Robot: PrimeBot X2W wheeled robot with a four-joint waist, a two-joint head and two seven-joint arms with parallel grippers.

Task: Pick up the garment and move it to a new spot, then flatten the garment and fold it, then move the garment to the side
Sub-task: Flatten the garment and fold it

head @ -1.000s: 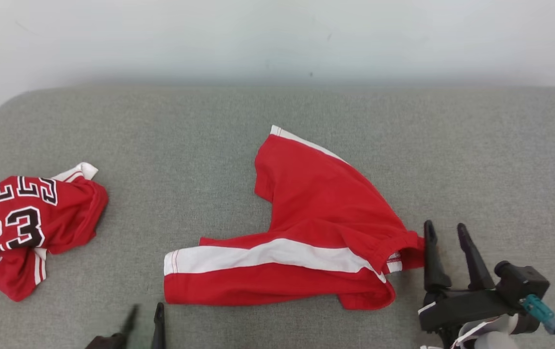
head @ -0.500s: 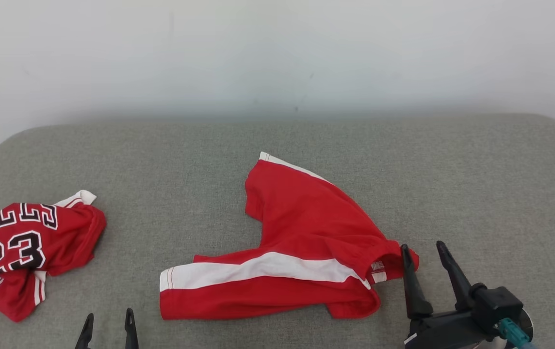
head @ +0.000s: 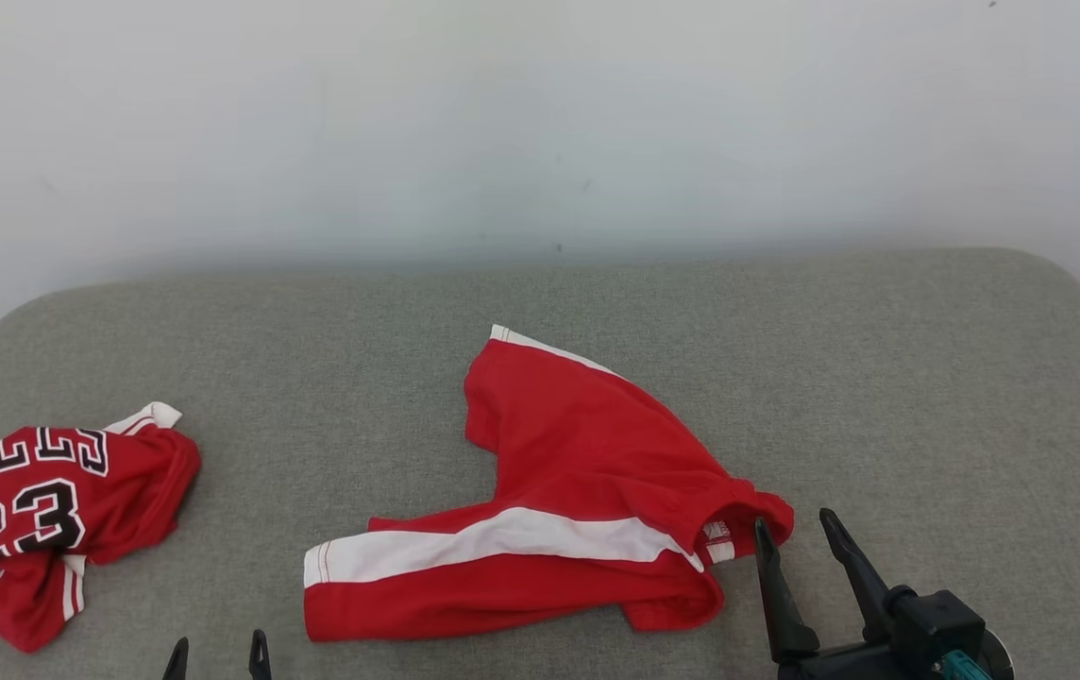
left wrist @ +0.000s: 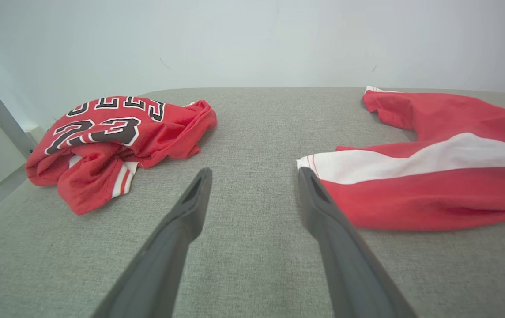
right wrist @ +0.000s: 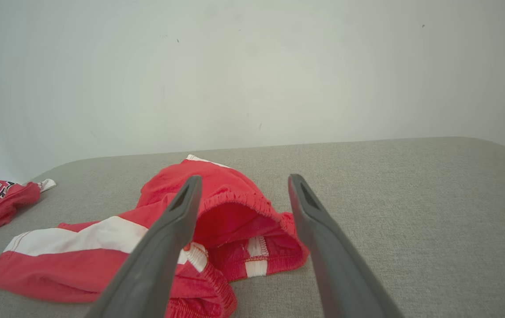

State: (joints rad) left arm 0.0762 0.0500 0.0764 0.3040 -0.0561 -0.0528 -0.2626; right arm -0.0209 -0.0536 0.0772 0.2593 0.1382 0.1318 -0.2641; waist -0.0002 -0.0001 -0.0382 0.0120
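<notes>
Red garment (head: 40, 510) lies left of left jaws, seemingly apart.

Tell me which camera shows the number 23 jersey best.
The left wrist view: the jersey lies crumpled, close and whole, with its lettering, 23 and striped trim readable. The head view has it smaller, cut by the left edge. The right wrist view catches a small corner at its left edge.

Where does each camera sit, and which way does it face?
Head view: high, looking forward and down over the grey cushion; left gripper and right gripper tips at bottom.
Left wrist view: low, along its open gripper, between jersey and red shorts.
Right wrist view: low, along its open gripper, at the shorts' waistband.
Shared: all show both garments.
</notes>
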